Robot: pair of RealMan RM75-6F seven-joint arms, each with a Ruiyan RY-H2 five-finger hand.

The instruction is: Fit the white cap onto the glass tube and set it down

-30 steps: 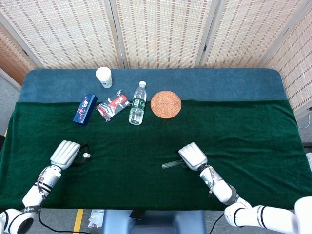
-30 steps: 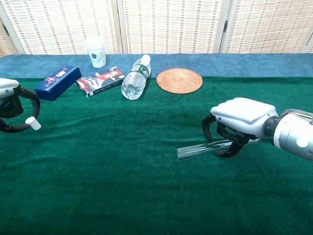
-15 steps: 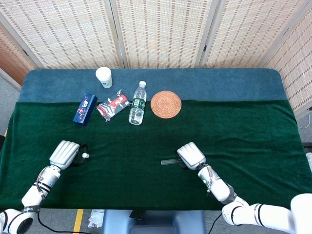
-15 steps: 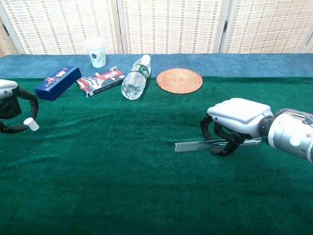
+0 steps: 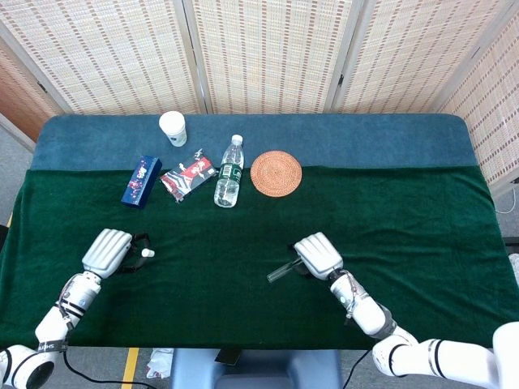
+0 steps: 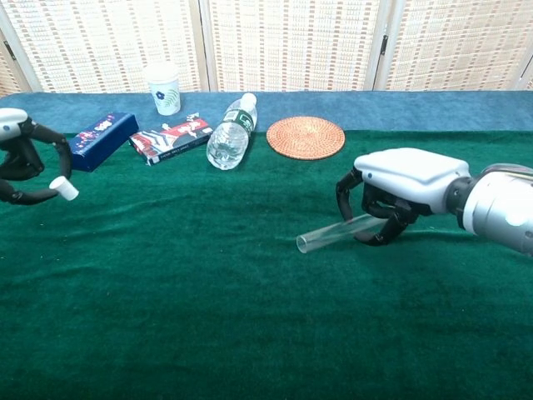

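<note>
My right hand (image 5: 319, 256) (image 6: 400, 192) grips a clear glass tube (image 6: 335, 232) (image 5: 279, 272) over the green cloth. The tube's open end points left and slightly down, clear of the cloth. At the left edge my left hand (image 5: 109, 252) (image 6: 23, 162) pinches a small white cap (image 6: 63, 189) (image 5: 148, 253) between its fingertips. The cap faces right, toward the tube, with a wide gap between them.
Along the back stand a paper cup (image 5: 173, 128), a blue box (image 5: 141, 181), a red packet (image 5: 188, 174), a lying water bottle (image 5: 229, 171) and a woven coaster (image 5: 276, 173). The table (image 5: 422, 219) carries green cloth at the front, blue at the back.
My right hand has lifted the tube and tipped its open end down to the left. My left hand has risen a little and moved right with the cap.
</note>
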